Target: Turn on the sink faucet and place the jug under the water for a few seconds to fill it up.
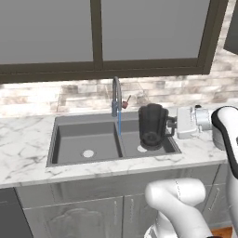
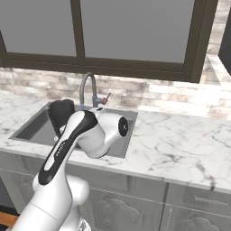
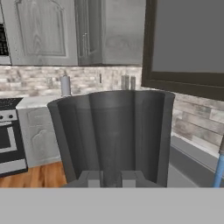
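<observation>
The end effector [image 1: 173, 124] is clamped on the side handle of the dark grey-black, slightly tapered cylindrical jug [image 1: 152, 126], holding it upright from the right side in the left base view; in the hand view its two small light grey fingertips [image 3: 94, 178] sit close together at the base of the jug's ribbed wall [image 3: 114, 135]. The jug hangs over the right bowl of the dark grey rectangular double-bowl sink [image 1: 65, 139], its bottom down inside the bowl beside the round light drain [image 1: 142, 149], though whether it touches the floor of the bowl cannot be told. Just to the jug's left, a thin straight light-blue stream of water [image 1: 119, 122] runs down from the tall slim grey metal faucet [image 1: 115, 96] onto the divider area between the bowls, apart from the jug. The faucet's small reddish-brown-tipped lever [image 1: 125, 102] sticks out to its right. The sink is set in a white marbled worktop [image 1: 23, 153] below a stone-tile backsplash [image 1: 42, 97].
</observation>
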You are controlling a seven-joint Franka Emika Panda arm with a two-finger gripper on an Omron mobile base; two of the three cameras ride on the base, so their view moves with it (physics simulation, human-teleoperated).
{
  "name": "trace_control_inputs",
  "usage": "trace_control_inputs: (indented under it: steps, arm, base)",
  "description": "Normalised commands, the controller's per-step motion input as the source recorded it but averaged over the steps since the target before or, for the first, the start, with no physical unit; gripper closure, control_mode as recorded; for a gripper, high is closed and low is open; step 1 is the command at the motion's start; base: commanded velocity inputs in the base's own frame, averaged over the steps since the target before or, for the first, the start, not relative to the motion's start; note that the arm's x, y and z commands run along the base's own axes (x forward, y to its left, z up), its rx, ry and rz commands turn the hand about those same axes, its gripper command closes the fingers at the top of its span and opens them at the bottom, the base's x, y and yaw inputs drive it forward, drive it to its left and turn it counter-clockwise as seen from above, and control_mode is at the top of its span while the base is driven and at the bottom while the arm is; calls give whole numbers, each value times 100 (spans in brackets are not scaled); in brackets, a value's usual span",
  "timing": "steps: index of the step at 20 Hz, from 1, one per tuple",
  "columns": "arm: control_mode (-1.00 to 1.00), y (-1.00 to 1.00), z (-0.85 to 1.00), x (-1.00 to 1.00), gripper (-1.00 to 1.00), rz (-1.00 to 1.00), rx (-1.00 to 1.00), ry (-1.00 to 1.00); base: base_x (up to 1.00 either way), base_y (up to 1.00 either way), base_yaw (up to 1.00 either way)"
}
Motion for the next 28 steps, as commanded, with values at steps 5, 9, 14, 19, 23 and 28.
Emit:
trace_control_inputs:
  steps: [5, 9, 14, 19, 23, 28]
  arm:
    - [-100, -6, 0, 0, 100, 1, 0, 0]
    - [-100, -8, 0, 11, 100, 3, 0, 0]
    - [-100, -6, -5, 28, 100, 6, 0, 3]
    - [-100, -13, -3, 42, 100, 8, 0, 8]
    - [-100, -28, -1, 32, 100, 11, 3, 6]
    - [-100, -24, -7, 29, 100, 9, 6, 2]
  base:
    - [0, 0, 0]
    - [0, 0, 0]
    - [0, 0, 0]
    - [0, 0, 0]
    - [0, 0, 0]
    - [0, 0, 0]
